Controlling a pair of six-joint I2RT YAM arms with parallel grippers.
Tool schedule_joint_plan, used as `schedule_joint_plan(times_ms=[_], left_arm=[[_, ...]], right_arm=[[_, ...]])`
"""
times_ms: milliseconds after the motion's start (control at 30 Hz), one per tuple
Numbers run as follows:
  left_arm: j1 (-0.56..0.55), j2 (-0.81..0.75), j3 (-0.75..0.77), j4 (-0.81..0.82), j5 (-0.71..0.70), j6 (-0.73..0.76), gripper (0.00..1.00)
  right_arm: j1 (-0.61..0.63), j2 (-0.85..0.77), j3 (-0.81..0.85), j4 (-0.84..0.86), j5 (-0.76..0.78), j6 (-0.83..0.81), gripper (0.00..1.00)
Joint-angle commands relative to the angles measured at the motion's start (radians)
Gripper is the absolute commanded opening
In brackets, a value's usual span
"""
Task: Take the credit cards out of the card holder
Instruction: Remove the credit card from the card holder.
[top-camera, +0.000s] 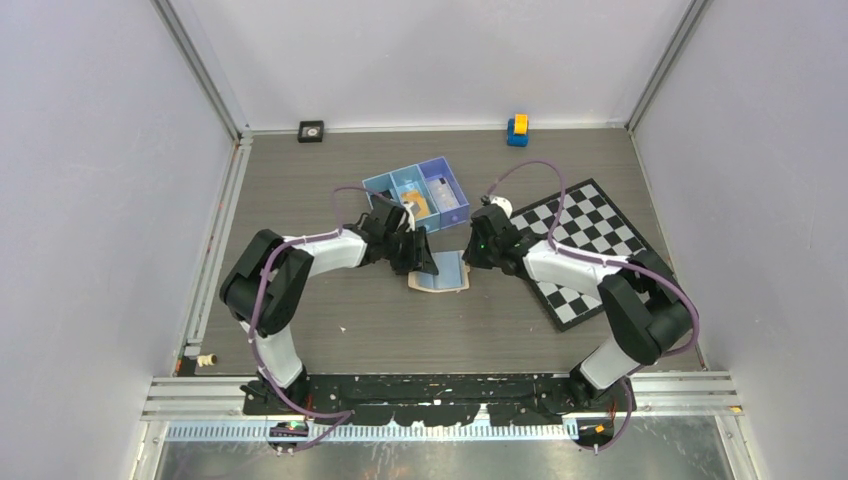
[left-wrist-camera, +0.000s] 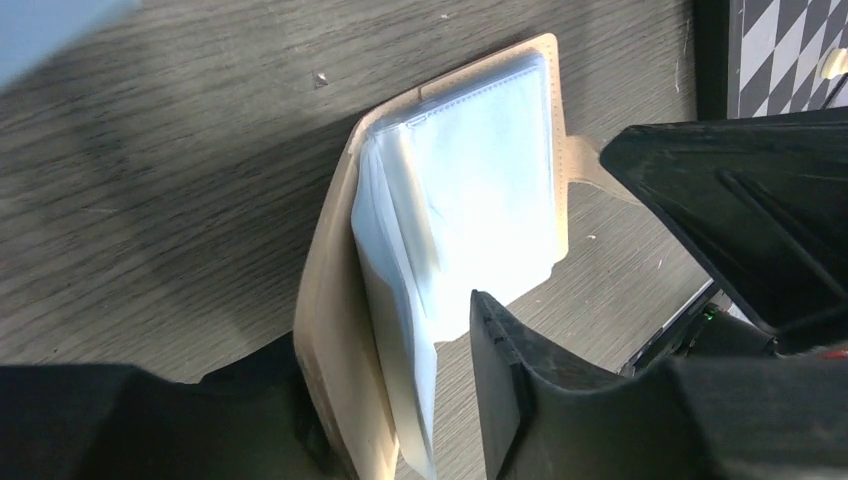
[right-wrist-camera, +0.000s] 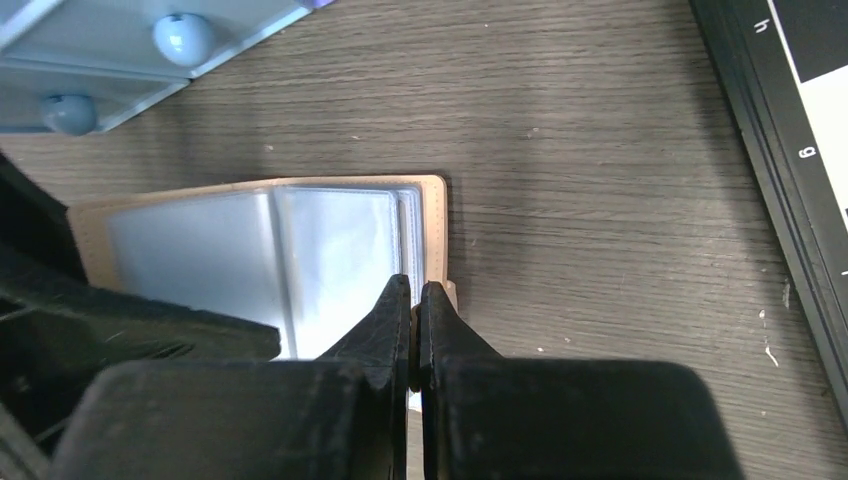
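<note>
Step, judging: taking hold of card holder. Advising: right black two-finger gripper (right-wrist-camera: 414, 292) pinning cover flat; left black gripper (left-wrist-camera: 395, 350) closing on opposite cover. Tan leather-like folding card holder (right-wrist-camera: 432, 215) lying open on table (right-wrist-camera: 600, 150) between both. Right clenching at its edge beside snap tab (left-wrist-camera: 590, 170); pinching anything, cannot tell. Left released, jaws straddling opposite cover. Credit cards not showing.

The left arm (top-camera: 300, 262) is bent with its forearm directed toward two o'clock and the right arm (top-camera: 590, 275) toward ten o'clock, the left gripper (top-camera: 418, 252) being held part-open and the right gripper (top-camera: 470, 250) pressed closed.
</note>
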Motion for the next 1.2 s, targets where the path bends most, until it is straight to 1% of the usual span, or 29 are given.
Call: schedule_joint_plan(times_ms=[0,33,67,133,167,233,267,300,333,367,400,467,500,533,600,633,667,700,833,933,1033,1167], left_arm=[[0.0,-0.001,-0.009,0.076,0.031,-0.028,0.37],[0.002,0.003,-0.008,0.078,0.038,-0.029,0.34],[0.002,0.007,-0.007,0.082,0.041,-0.031,0.28],[0.003,0.005,-0.013,0.089,0.053,-0.033,0.05],[0.003,-0.01,-0.026,0.119,0.04,-0.033,0.0],[0.004,-0.062,-0.057,0.153,0.008,-0.021,0.0],[0.006,-0.089,-0.074,0.169,0.002,-0.017,0.0],[0.008,-0.121,-0.091,0.201,0.003,-0.017,0.0],[0.009,-0.15,-0.108,0.223,0.006,-0.018,0.0],[0.01,-0.174,-0.123,0.243,0.012,-0.02,0.0],[0.014,-0.196,-0.136,0.261,0.02,-0.023,0.0],[0.021,-0.231,-0.158,0.298,0.039,-0.035,0.0],[0.03,-0.251,-0.172,0.325,0.055,-0.046,0.0],[0.042,-0.264,-0.187,0.357,0.075,-0.06,0.0],[0.067,-0.295,-0.221,0.428,0.115,-0.097,0.0],[0.08,-0.308,-0.236,0.457,0.131,-0.12,0.0],[0.092,-0.322,-0.249,0.479,0.145,-0.132,0.0],[0.102,-0.332,-0.258,0.498,0.16,-0.143,0.0],[0.124,-0.379,-0.288,0.564,0.2,-0.177,0.0],[0.131,-0.418,-0.298,0.591,0.216,-0.191,0.0],[0.131,-0.456,-0.31,0.623,0.226,-0.208,0.0],[0.131,-0.487,-0.324,0.666,0.241,-0.224,0.0]], right_arm=[[0.001,-0.078,-0.024,0.086,-0.02,0.021,0.0],[0.002,-0.09,-0.03,0.095,-0.021,0.02,0.01],[0.002,-0.1,-0.037,0.102,-0.021,0.021,0.0],[0.002,-0.117,-0.045,0.112,-0.018,0.022,0.01],[0.002,-0.125,-0.046,0.111,-0.013,0.02,0.0],[0.001,-0.138,-0.046,0.101,0.001,0.019,0.0],[0.002,-0.146,-0.045,0.097,0.009,0.016,0.02],[0.002,-0.155,-0.046,0.092,0.017,0.015,0.06],[0.002,-0.165,-0.048,0.091,0.026,0.014,0.11],[0.002,-0.184,-0.053,0.092,0.035,0.013,0.19],[0.001,-0.199,-0.061,0.094,0.046,0.013,0.25],[0.001,-0.229,-0.077,0.098,0.069,0.013,0.4],[0.0,-0.252,-0.087,0.103,0.077,0.013,0.49],[-0.002,-0.269,-0.097,0.112,0.078,0.013,0.56],[-0.006,-0.3,-0.115,0.139,0.062,0.014,0.72],[-0.007,-0.316,-0.127,0.164,0.048,0.014,0.79],[-0.009,-0.326,-0.136,0.184,0.025,0.013,0.84],[-0.013,-0.338,-0.147,0.203,0.0,0.015,0.85],[-0.041,-0.363,-0.196,0.304,-0.112,0.051,0.86],[-0.09,-0.374,-0.232,0.378,-0.221,0.095,0.86],[-0.142,-0.366,-0.274,0.485,-0.319,0.163,0.86],[-0.172,-0.34,-0.31,0.615,-0.399,0.228,0.87]])
